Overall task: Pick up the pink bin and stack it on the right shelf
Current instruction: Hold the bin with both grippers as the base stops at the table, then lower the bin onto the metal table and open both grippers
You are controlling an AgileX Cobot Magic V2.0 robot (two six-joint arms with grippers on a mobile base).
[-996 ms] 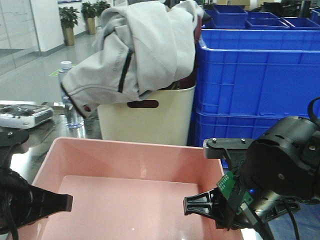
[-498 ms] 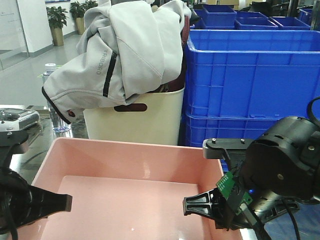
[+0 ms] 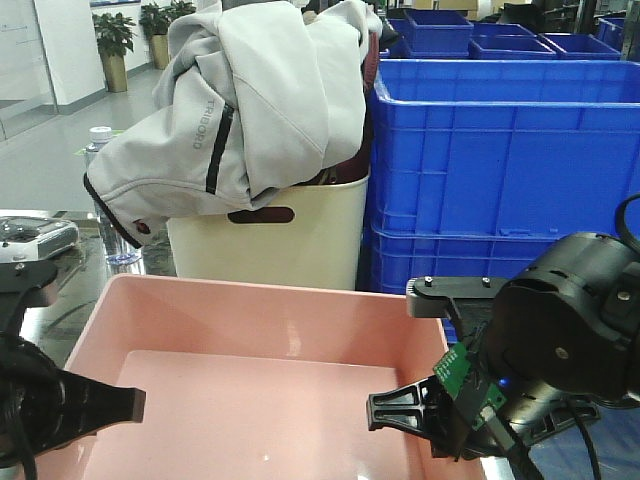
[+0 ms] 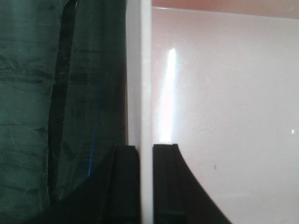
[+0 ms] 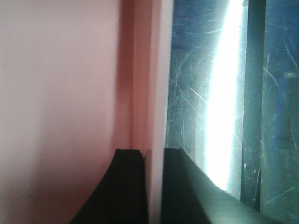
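The pink bin [image 3: 260, 330] fills the lower front view, a shallow pale-pink tub. My left gripper [image 3: 100, 405] is shut on its left wall; in the left wrist view the gripper [image 4: 145, 151] has one black finger on each side of the rim [image 4: 145, 70]. My right gripper [image 3: 415, 412] is shut on the right wall; in the right wrist view the gripper [image 5: 153, 154] pinches the rim [image 5: 156, 70] the same way. Shiny scratched steel with a black tape line, the shelf top [image 5: 196, 93], lies below the bin. It also shows in the left wrist view [image 4: 28, 93]. I cannot tell whether the bin touches it.
A tall cream bin [image 3: 270, 245] draped with a grey jacket [image 3: 250, 100] stands just behind the pink bin. Stacked blue crates [image 3: 500, 150] stand at the back right. A water bottle [image 3: 110, 200] and a white device [image 3: 30, 235] are at the left.
Since two seconds ago the background has slid left and slightly down in the front view, while the bin and both grippers kept their place. Nothing has moved in the last half second.
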